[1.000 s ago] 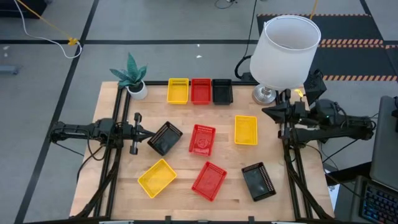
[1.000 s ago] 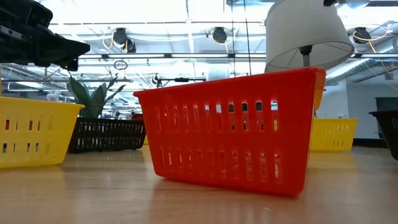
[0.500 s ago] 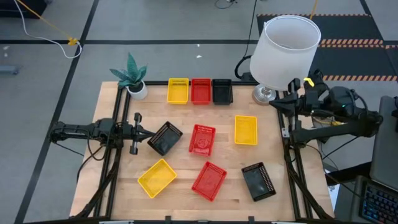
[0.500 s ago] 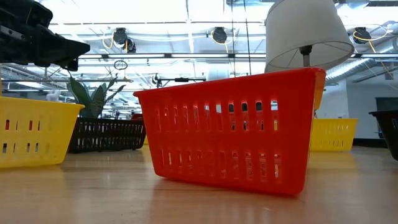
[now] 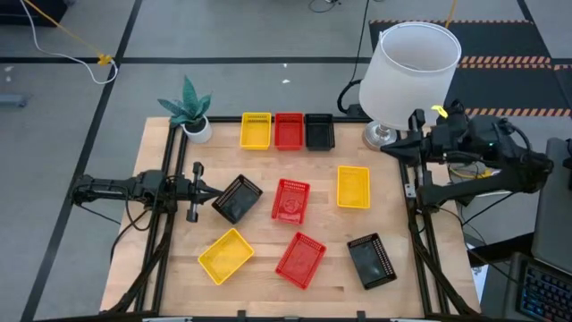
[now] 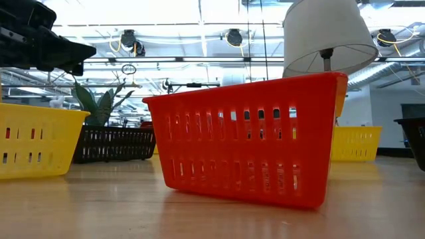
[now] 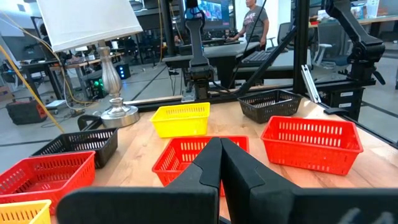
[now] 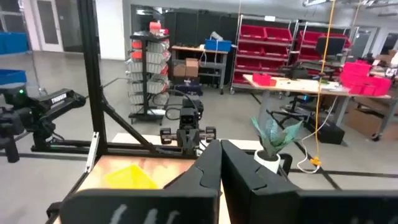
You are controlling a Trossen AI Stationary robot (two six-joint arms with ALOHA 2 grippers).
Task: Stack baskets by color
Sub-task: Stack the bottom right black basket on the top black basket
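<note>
9 baskets are spread over the desk (image 5: 170,268), none yet stacked. A yellow basket (image 5: 256,131), a red basket (image 5: 289,131) and a black basket (image 5: 319,131) are lined up just beside the plant pot (image 5: 198,131), which serves as the landmark. The other 6 are scattered farther from the pot. The tilted black basket (image 5: 237,198) is judged the likely first pick: it lies directly ahead of the left claw (image 5: 214,191), well below it, its long axis set diagonally to the claw's reach. The left claw is closed and empty. The right claw (image 5: 386,148), also closed on nothing, is raised beside the lamp (image 5: 408,63), well apart from every basket.
</note>
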